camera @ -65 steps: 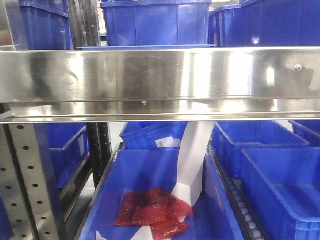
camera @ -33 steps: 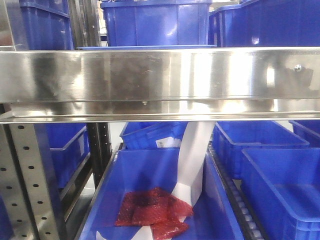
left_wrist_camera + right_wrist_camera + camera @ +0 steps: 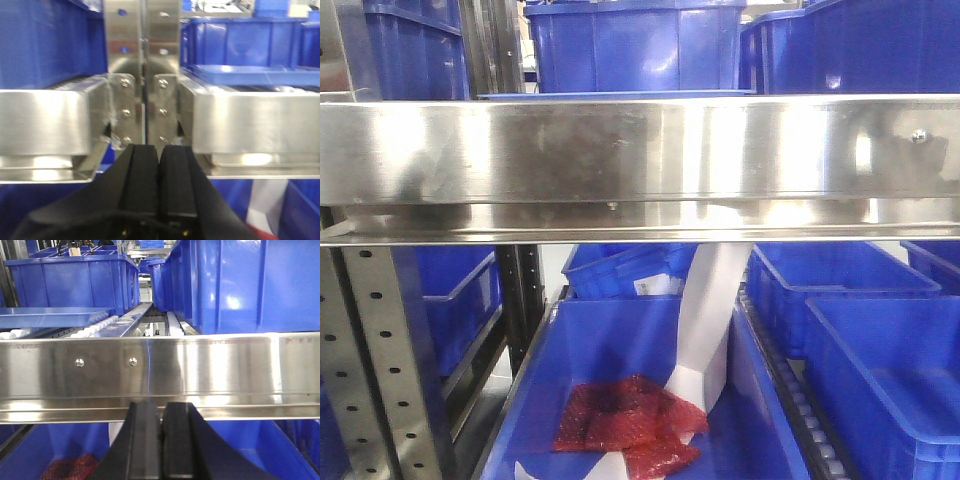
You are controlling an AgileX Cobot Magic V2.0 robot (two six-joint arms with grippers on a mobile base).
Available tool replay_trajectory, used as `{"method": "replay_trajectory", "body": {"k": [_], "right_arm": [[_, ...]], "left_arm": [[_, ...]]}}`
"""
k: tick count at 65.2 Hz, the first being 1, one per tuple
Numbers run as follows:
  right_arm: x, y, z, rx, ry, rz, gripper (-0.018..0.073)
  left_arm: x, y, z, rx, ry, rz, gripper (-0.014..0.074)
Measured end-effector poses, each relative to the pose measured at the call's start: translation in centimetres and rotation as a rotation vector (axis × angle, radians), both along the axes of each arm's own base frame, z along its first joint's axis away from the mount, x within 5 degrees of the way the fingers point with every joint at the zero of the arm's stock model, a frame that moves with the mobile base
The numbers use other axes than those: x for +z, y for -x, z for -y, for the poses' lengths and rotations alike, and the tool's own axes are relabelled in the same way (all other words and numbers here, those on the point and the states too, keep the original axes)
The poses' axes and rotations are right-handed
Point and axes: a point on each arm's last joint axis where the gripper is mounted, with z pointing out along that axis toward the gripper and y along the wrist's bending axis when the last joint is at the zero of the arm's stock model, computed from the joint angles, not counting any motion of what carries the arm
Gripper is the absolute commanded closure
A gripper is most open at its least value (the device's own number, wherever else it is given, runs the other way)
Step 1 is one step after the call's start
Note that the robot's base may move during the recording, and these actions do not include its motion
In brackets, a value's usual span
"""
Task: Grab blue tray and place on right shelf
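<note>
The blue tray point(image 3: 50, 316) is shallow and light blue, and lies on white rollers on the upper level of the steel shelf point(image 3: 225, 370), at the left of the right wrist view. Its thin rim point(image 3: 620, 95) shows just above the shelf's broad front beam point(image 3: 640, 150) in the front view, and at the right of the left wrist view point(image 3: 250, 74). My left gripper point(image 3: 160, 148) is shut and empty, facing the shelf uprights. My right gripper point(image 3: 161, 405) is shut and empty, just below and in front of the beam. Neither gripper touches the tray.
Deep dark-blue bins point(image 3: 630, 45) stand behind the tray and to its right point(image 3: 250, 285). Below the beam, a deep bin point(image 3: 620, 340) holds a red mesh bag point(image 3: 625, 420) and a white strip point(image 3: 705, 320). Perforated uprights point(image 3: 370, 360) stand at the left; paired uprights point(image 3: 142, 75) face the left gripper.
The front view has drifted slightly, so the shelf upright and bins sit a little further right. Nothing else has visibly changed.
</note>
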Motion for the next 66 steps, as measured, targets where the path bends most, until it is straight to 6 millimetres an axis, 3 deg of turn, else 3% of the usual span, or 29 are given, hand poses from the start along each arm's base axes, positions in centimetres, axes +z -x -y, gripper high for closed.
{"method": "replay_trajectory", "body": {"k": [66], "right_arm": [[0.00, 0.00, 0.00, 0.000, 0.000, 0.000, 0.0508]], "left_arm": [[-0.07, -0.01, -0.09, 0.017, -0.026, -0.006, 0.0645]]}}
